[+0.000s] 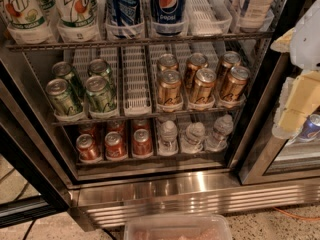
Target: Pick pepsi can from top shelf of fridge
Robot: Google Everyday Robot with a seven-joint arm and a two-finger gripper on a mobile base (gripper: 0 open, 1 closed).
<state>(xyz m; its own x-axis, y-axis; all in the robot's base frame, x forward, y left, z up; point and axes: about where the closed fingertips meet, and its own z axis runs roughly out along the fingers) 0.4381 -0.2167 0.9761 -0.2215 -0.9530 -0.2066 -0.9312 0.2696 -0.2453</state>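
Fridge (200, 184) stands open before us, ribbed steel panel at its foot and the dark door frame (252, 114) running down the right side. The top shelf (140, 41) sits along the upper edge of our view, with a steel rail across its front. The gripper (300, 101) hangs at the far right, outside the door frame, below shelf level and well apart from the target. It is spread fully open. The pepsi can (168, 6) stands upright at the front of its lane on the top shelf, just right of a striped blue can (124, 6), with an empty white lane (207, 11) on its other side. We judge the step to be the approach, with the reach not yet made. The next move calls for lifting the gripper, bringing it left past the frame and coming in level at the can's body. For room, the empty lane gives clearance on the right, while the striped can crowds the left. The rail crosses in front of the can's base, so the grip should land above it.
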